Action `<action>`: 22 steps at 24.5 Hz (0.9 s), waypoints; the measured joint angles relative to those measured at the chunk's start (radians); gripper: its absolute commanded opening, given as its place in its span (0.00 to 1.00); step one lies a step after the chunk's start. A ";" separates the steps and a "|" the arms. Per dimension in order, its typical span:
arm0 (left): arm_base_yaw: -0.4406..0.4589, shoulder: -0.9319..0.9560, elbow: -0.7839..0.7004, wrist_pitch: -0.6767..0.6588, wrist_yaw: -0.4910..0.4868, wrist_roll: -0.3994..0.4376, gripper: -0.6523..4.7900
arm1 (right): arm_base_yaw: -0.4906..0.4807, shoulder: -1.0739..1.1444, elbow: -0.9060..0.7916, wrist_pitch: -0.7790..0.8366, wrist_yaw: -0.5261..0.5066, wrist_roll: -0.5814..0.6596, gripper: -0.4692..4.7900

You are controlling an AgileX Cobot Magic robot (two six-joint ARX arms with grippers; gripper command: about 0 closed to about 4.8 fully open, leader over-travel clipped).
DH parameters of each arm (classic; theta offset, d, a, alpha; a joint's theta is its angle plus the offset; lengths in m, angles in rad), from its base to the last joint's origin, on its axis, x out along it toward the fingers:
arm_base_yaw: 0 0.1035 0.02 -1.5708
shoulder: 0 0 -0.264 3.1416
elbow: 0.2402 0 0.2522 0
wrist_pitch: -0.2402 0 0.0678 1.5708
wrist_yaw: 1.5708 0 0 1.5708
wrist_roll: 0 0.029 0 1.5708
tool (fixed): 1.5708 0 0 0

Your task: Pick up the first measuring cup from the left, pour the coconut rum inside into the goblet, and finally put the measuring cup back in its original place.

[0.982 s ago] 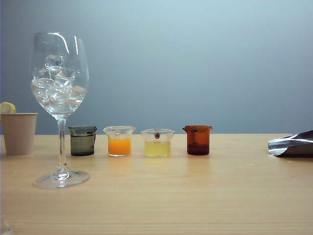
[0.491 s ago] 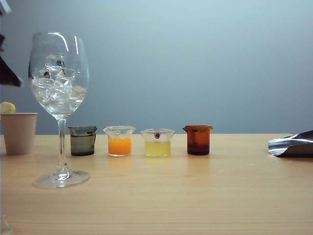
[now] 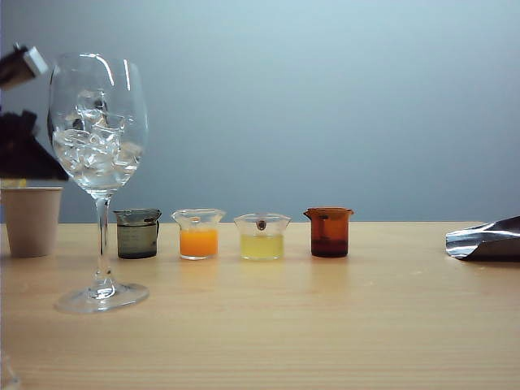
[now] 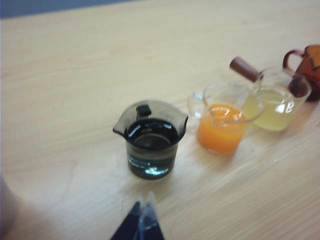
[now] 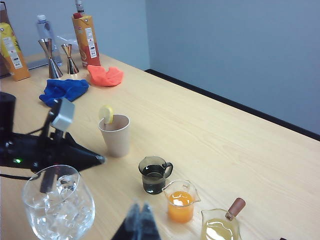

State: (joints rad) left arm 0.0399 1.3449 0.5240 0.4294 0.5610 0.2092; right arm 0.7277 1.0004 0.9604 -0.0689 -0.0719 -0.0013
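My left arm (image 3: 20, 138) shows at the far left edge of the exterior view, raised off the table, a dark wrist with a pale block on top. From the right wrist camera I see it stretched out level, tapering to the left gripper (image 5: 98, 159), whose fingers meet in one closed point. In its own camera the left fingertips (image 4: 140, 226) press together. The right gripper (image 5: 138, 225) shows blurred, fingers (image 5: 146, 222) shut too.

Black left arm (image 5: 45, 152) (green indicator light), grey camera block (image 5: 63, 114)
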 measured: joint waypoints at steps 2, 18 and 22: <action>0.000 0.059 0.000 0.001 0.000 0.000 0.11 | 0.000 0.003 0.000 0.000 0.000 0.000 0.08; -0.111 0.352 0.000 0.349 -0.121 0.001 1.00 | -0.003 0.007 0.000 -0.020 0.000 -0.005 0.08; -0.111 0.372 0.000 0.409 -0.131 0.000 1.00 | -0.003 0.007 0.000 -0.022 0.000 -0.005 0.08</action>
State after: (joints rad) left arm -0.0715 1.7168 0.5240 0.8387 0.4301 0.2092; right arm 0.7246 1.0077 0.9604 -0.0910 -0.0723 -0.0063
